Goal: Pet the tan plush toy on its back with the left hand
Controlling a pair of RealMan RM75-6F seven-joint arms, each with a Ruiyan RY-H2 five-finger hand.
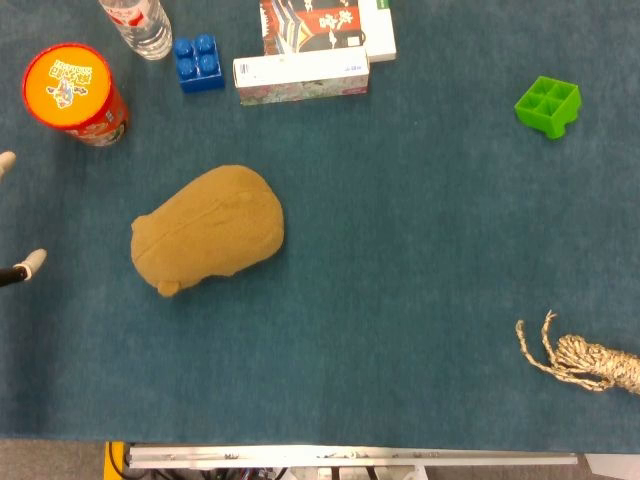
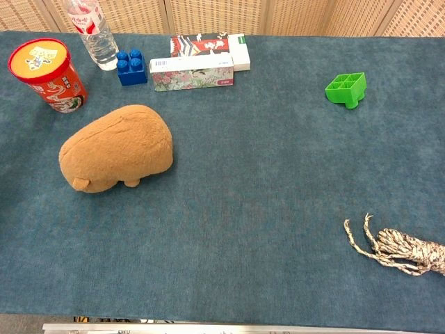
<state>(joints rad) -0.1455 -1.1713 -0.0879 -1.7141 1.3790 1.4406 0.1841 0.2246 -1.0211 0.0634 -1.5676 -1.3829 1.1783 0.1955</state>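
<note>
Head view, toy: the tan plush toy (image 1: 208, 230) lies belly-down on the desk (image 1: 400, 300), left of centre, just below the orange-lidded tub (image 1: 72, 92).
Head view, my left hand: only two pale fingers (image 1: 30, 263) poke in at the left edge, apart and touching nothing; whether the whole left hand (image 1: 14, 268) is spread I cannot tell.
Head view, step: approach, I judge; next I must carry the hand right and over the toy's back, then lower onto it softly.
Chest view, toy: its rounded back faces up, unobstructed.
Chest view, hidden: neither hand shows; my right hand appears nowhere.
</note>
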